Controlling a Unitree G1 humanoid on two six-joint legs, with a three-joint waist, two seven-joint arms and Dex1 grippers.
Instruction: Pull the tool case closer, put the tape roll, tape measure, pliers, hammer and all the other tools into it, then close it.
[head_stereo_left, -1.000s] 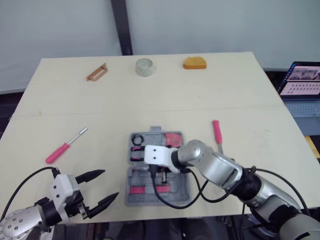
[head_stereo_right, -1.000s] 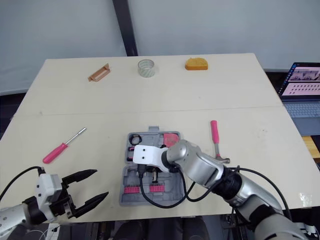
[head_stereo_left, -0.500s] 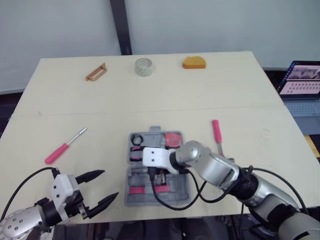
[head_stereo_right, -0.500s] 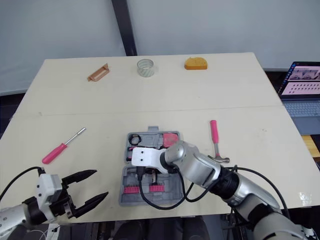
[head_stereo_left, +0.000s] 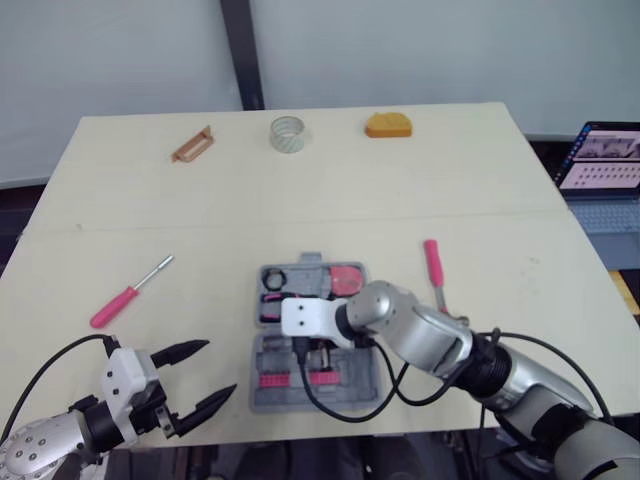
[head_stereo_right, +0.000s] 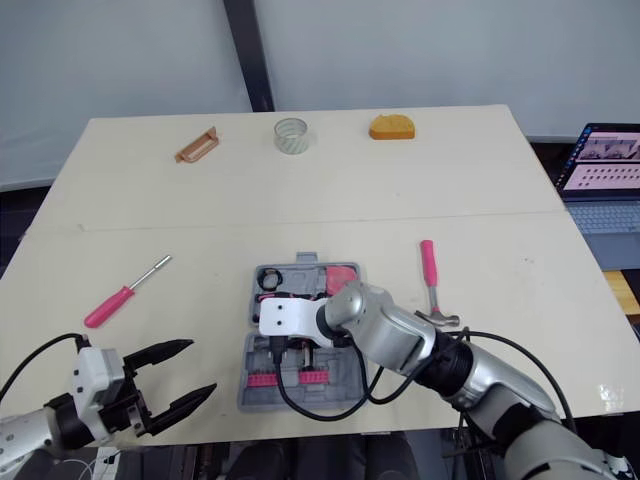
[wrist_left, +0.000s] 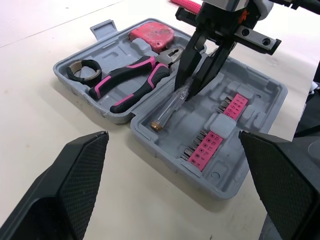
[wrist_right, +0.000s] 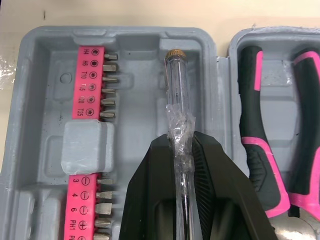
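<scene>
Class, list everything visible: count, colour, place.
Grey plastic tool case: 1, open, centre.
Pink pliers: 1, in case.
Pink tape measure: 1, in case.
Black ring: 1, in case.
Pink bit strips: 2, in case.
Clear screwdriver: 1, over case.
Pink-handled screwdriver: 1, left.
Pink-handled hammer: 1, right.
Clear tape roll: 1, rear.
Orange domed object: 1, rear.
Brown bracket: 1, rear left.
Grey laptop: 1, far right.
Left pincer: black, open.
Right pincer: black, gripping clear screwdriver.

Off-task stuff you've got in frame: pale table (head_stereo_left: 400, 190) with a seam across its middle, open laptop (head_stereo_left: 603, 165) with lit screen off its right side, dark post (head_stereo_left: 240, 50) behind the far edge, grey backdrop (head_stereo_left: 450, 50).
</scene>
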